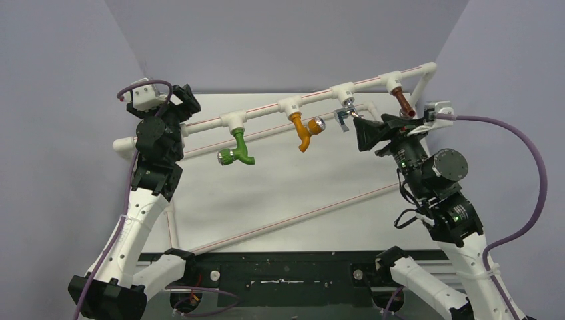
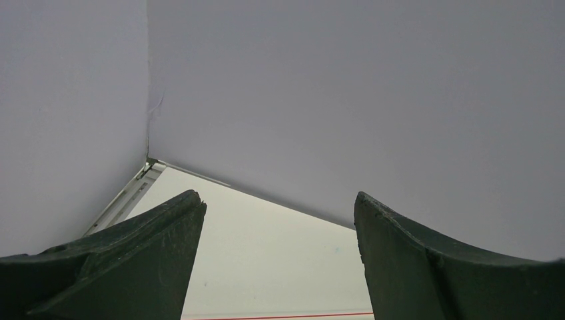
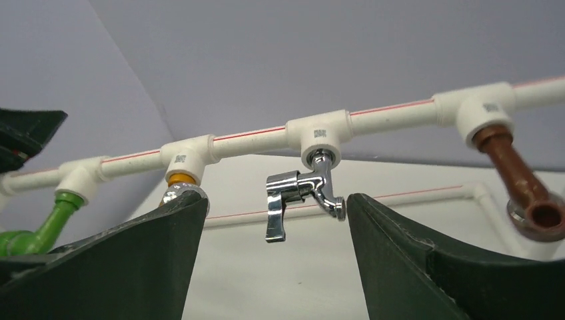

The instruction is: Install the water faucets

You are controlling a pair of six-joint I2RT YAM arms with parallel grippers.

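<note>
under the third tee (image 3: pixel 318 137) from the left on the white pipe (image 3: pixel 393 109), the chrome faucet (image 3: pixel 303 197) hangs screwed into its socket, lever pointing down. the right hand (image 3: pixel 276 200) stands wide open just before it, a finger on each side, holding nothing; the spout tip sits close by one finger. the green faucet (image 1: pixel 236 152), orange faucet (image 1: pixel 305 132) and brown faucet (image 1: pixel 403 102) fill the other tees. the left hand (image 2: pixel 280 200), also wide and empty, is raised at the pipe's left end near the wall (image 2: pixel 333 100) corner, above the table (image 1: pixel 286 193).
</note>
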